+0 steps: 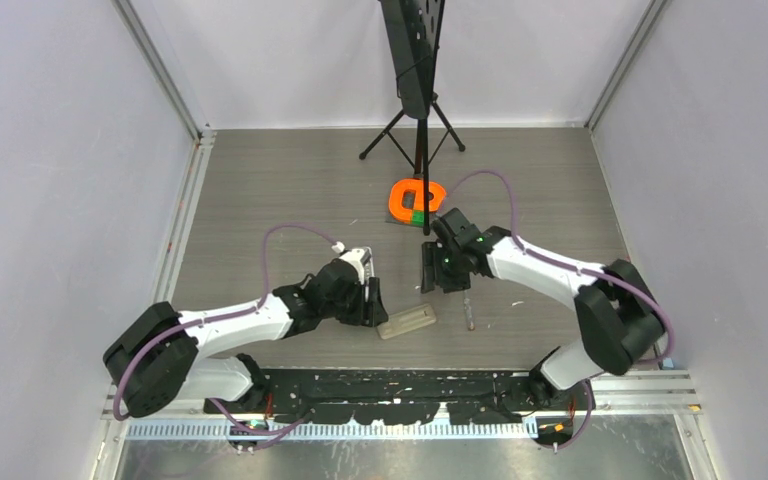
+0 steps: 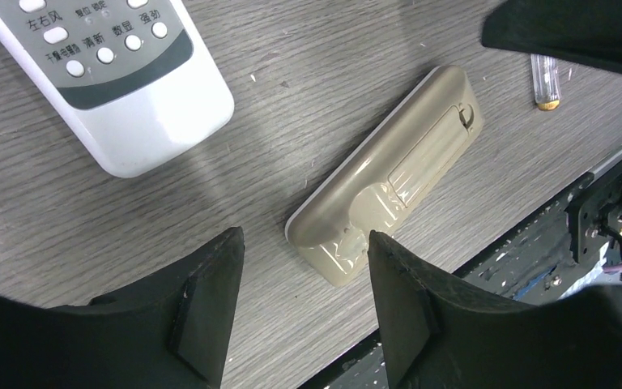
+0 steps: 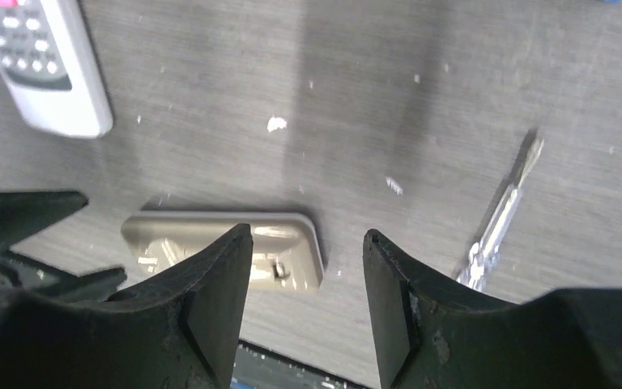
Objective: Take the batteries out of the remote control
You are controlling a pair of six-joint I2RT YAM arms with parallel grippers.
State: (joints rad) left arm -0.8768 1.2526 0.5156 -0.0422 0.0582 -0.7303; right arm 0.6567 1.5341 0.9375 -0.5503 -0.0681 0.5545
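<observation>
A beige remote control (image 2: 397,166) lies back up on the wood-grain table, its battery cover closed. The batteries are hidden. It also shows in the top view as the beige remote control (image 1: 407,321) and under the right wrist as the beige remote control (image 3: 291,243). My left gripper (image 2: 304,243) hovers open just left of the remote's near end, with nothing between its fingers. My right gripper (image 3: 306,239) hangs open above its other end, also empty. From above, the left gripper (image 1: 368,300) and right gripper (image 1: 438,272) flank the remote.
A white remote with buttons (image 2: 113,73) lies face up nearby, seen also as the white remote (image 3: 44,65). A thin clear-handled screwdriver (image 1: 469,312) lies right of the beige remote. An orange ring (image 1: 417,197) and a black stand (image 1: 420,120) are at the back. The black rail (image 1: 400,385) edges the front.
</observation>
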